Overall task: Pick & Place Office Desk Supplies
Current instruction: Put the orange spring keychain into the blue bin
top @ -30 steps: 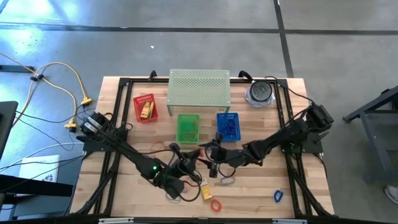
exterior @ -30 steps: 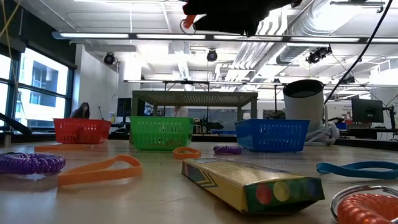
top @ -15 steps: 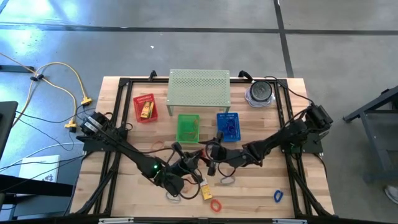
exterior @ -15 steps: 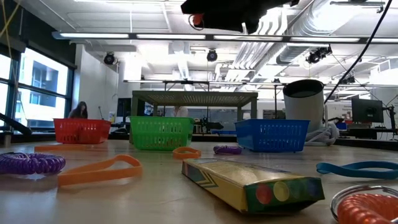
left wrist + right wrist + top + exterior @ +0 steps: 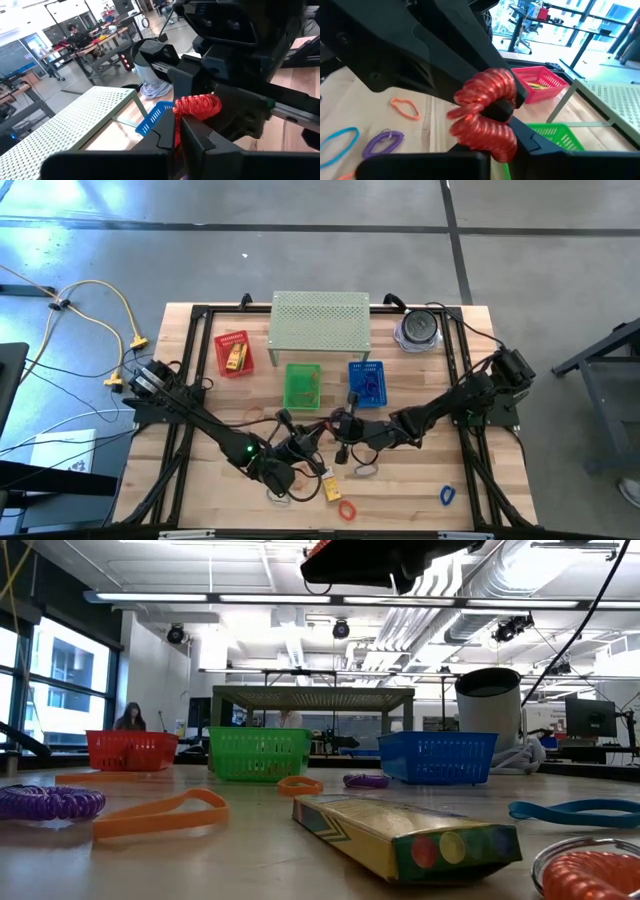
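Overhead, both arms meet near the table's (image 5: 200, 490) middle, the left gripper (image 5: 318, 432) and right gripper (image 5: 337, 431) almost touching in front of the green basket (image 5: 303, 385) and blue basket (image 5: 366, 382). A yellow packet (image 5: 331, 489) and a red loop (image 5: 347, 509) lie nearer the front edge.

Low down, an orange loop (image 5: 160, 813) and the packet (image 5: 405, 837) rest on the table, the grippers overhead.

From the left wrist, its fingers (image 5: 200, 140) are clenched on a red coiled loop (image 5: 197, 106) raised in the air.

From the right wrist, its fingers (image 5: 532, 142) are pinched on the same coil (image 5: 482, 107); a purple loop (image 5: 382, 141) lies below.
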Available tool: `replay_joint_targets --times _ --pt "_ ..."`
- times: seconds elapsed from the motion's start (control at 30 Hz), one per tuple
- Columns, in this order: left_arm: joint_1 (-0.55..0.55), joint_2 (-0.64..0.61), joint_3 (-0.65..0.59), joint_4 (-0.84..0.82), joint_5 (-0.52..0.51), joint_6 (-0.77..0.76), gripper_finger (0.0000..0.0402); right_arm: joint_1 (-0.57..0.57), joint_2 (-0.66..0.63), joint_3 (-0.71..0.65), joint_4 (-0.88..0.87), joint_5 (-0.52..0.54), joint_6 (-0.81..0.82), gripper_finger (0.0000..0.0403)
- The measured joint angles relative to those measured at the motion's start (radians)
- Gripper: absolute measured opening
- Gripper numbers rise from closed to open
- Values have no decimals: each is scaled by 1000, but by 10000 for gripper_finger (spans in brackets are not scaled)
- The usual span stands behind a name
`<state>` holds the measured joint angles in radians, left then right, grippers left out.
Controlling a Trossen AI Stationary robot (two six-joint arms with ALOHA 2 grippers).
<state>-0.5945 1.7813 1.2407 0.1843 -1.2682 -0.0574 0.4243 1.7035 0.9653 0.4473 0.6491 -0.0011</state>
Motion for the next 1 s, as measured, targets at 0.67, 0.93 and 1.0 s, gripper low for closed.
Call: replay_joint_targets --times 0.67,0.93,1.0 --pt "-4 -2 0 -1 132 84 69 16 0 0 -14 0 -20 10" --pt "-8 -2 0 3 154 34 163 15 0 -1 -71 17 6 10" --pt "-16 -2 0 3 139 34 179 21 -3 -1 -112 46 21 10"
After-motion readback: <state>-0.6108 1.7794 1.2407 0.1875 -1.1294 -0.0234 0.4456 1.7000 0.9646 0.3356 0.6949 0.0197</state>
